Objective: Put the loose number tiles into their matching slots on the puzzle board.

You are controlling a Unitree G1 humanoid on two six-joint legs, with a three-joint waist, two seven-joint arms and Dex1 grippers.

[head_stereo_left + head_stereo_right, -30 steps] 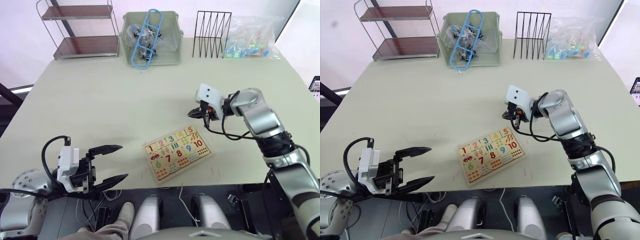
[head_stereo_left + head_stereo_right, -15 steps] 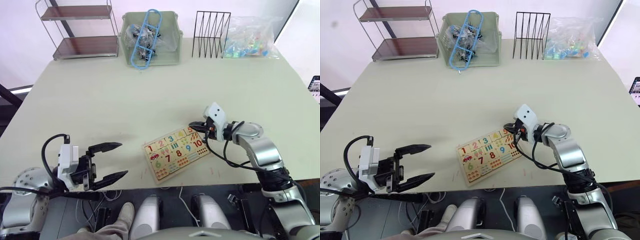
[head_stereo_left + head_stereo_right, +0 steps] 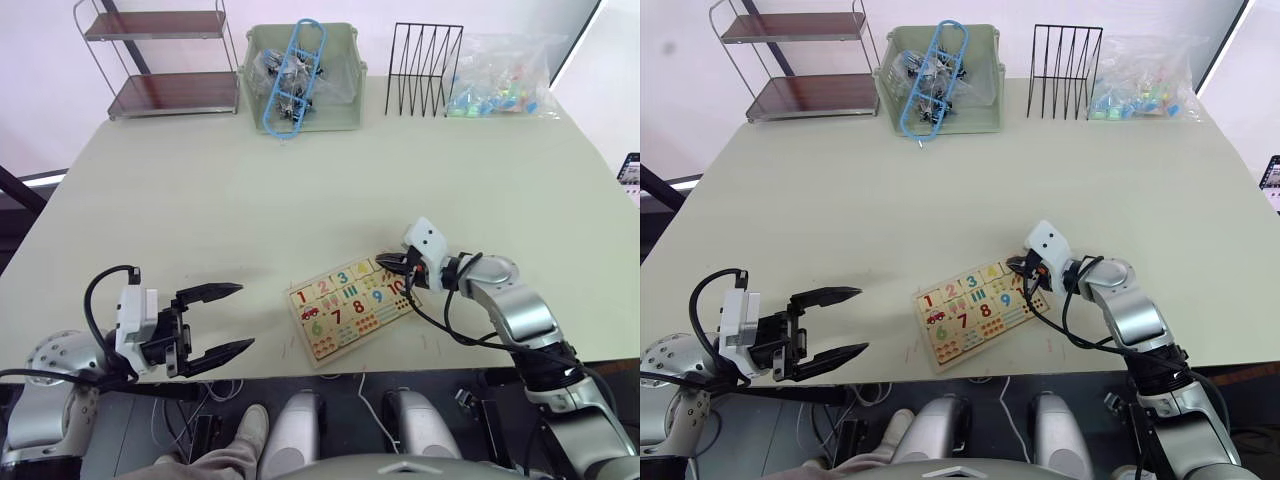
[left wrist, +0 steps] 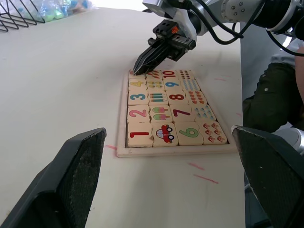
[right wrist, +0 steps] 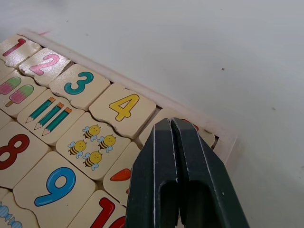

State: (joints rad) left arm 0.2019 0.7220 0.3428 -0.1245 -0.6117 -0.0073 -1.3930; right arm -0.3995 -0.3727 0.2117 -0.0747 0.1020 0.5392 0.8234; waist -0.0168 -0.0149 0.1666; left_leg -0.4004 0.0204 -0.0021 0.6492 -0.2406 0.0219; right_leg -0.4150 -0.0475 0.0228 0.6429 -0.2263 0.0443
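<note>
Wooden puzzle board point(image 3: 353, 308) lies near the table's front edge, tiles 1 to 4 seated in its top row. Our right gripper point(image 5: 172, 124), fingers pressed together, has dropped onto the fifth tile point(image 5: 167, 115), pushing it home; our left gripper point(image 3: 235, 318) waits open beside the board.

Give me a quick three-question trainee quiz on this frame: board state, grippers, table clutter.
1. True or false: the left gripper has its fingers spread open, off the puzzle board.
2. Which number tile do the right gripper fingers press on? A) 1 B) 3 C) 5
3. Fill in: the clear plastic bag of coloured pieces lies beside the black wire ____.

Key: 1 true; 2 C, at the board's corner next to tile 4; 3 rack.
</note>
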